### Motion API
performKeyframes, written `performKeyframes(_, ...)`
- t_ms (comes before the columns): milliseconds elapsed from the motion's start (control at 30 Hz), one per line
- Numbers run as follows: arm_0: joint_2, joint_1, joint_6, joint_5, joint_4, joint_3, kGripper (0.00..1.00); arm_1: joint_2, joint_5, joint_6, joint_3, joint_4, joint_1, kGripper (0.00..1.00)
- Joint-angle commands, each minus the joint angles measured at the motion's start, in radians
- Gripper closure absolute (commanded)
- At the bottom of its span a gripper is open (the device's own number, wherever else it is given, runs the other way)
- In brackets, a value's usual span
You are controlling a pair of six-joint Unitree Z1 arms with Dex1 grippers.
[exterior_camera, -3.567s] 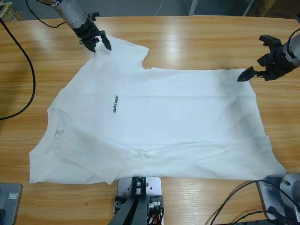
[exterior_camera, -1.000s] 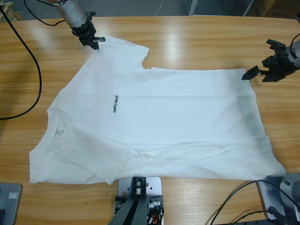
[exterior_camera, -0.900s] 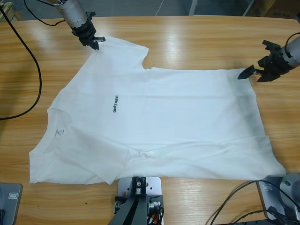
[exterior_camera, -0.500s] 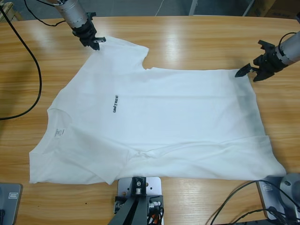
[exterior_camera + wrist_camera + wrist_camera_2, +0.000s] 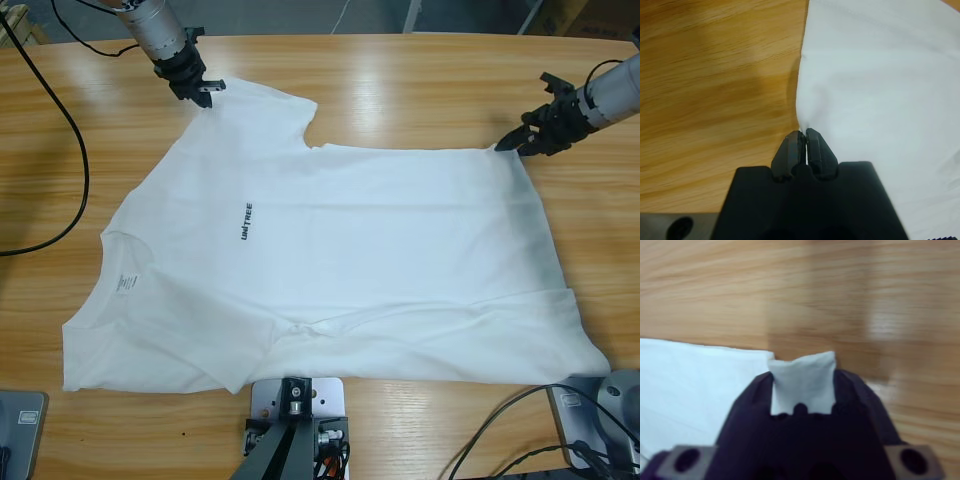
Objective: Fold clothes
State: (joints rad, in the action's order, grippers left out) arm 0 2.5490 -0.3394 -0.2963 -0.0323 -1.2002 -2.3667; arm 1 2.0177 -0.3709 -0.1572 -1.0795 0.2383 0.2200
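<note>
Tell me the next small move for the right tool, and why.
Probably close the right tool on the T-shirt. Its jaws stand apart with the hem corner lying between them, while the left tool is already shut on the sleeve edge.

light wooden table; black cable looping at its left.
</note>
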Motion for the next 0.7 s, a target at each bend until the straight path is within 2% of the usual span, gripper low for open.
performKeyframes(33, 0.053, -0.003, -0.008, 0.014, -0.017, -0.005, 1.0, 0.111, 0.021, 0.072, 0.048, -0.029, 0.009, 1.0)
performKeyframes(400, 0.012, -0.001, -0.003, 0.014, -0.053, 0.006, 1.0, 0.051, 0.041, 0.114, 0.097, -0.069, 0.009, 1.0)
performKeyframes(700, -0.143, 0.003, -0.004, 0.059, -0.052, 0.206, 1.0, -0.105, 0.028, 0.099, 0.138, -0.008, 0.008, 1.0)
